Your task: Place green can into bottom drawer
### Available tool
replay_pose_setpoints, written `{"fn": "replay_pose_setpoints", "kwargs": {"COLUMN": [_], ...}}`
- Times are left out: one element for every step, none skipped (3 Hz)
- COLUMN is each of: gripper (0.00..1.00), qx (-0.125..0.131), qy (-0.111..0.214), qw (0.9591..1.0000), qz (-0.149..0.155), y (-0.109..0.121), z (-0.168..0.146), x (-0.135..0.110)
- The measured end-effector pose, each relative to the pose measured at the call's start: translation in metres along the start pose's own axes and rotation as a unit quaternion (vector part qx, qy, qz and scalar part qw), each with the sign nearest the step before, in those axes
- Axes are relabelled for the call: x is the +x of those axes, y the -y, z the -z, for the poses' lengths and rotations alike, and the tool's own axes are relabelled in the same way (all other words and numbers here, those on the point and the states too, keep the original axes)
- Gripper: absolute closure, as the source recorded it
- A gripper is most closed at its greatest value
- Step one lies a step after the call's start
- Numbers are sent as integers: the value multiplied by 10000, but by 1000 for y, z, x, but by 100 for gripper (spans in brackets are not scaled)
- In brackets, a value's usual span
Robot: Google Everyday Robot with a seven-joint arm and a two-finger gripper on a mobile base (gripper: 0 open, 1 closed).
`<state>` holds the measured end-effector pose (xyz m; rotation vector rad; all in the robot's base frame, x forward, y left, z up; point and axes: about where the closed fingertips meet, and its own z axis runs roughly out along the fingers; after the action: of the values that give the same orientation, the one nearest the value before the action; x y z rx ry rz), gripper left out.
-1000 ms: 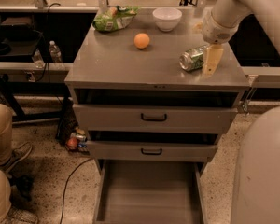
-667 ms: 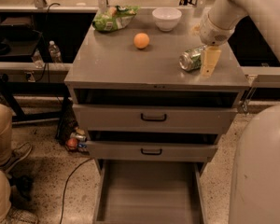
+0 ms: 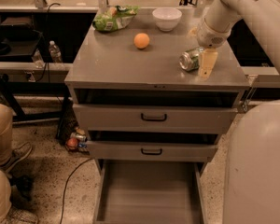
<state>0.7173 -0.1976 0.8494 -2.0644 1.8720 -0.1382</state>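
The green can (image 3: 190,59) lies on its side on the grey cabinet top (image 3: 130,64), near the right edge. My gripper (image 3: 205,65) hangs from the pale arm (image 3: 233,8) and reaches down right beside the can, on its right side, touching or nearly touching it. The bottom drawer (image 3: 149,195) is pulled out at floor level, a wide flat grey tray with nothing in it. The can is on the top, not in the drawer.
An orange (image 3: 141,40), a white bowl (image 3: 167,18) and a green snack bag (image 3: 113,18) sit on the cabinet top. Two upper drawers (image 3: 154,118) with black handles are slightly open. A person's legs (image 3: 2,139) are at left. Cans (image 3: 76,139) and a cable lie on the floor.
My gripper has edged slightly down and left, closer to the can. The can and the drawers have not moved.
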Motion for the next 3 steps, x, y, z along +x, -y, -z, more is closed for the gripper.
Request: {"fn": "replay_pose_setpoints", "kwargs": {"gripper": [13, 38, 68], "qx": [-48, -76, -99], "qy": [-8, -2, 1], "qw": [10000, 10000, 9999], "qz": [4, -1, 24], "y": [0, 1, 2], "z": [-7, -12, -13], "x": [5, 11, 13]}}
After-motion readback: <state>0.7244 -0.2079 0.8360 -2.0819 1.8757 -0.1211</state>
